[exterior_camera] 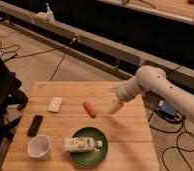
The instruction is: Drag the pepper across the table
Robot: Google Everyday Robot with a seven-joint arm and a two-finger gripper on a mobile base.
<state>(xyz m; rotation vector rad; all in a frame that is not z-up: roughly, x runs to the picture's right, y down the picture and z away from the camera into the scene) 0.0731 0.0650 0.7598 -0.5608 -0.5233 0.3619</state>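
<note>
The small red-orange pepper (89,109) lies on the light-brown plank table (132,132), a little right of the table's middle. My gripper (114,106) hangs from the white arm (150,82) that reaches in from the right. It points down at the tabletop just right of the pepper, a short gap away and not touching it.
A green plate (93,156) with a small white carton (82,144) on it sits at the front. A white cup (39,147) stands front left, a black remote (35,125) lies at the left, and a white packet (55,104) lies left of the pepper. Cables lie on the floor to the right.
</note>
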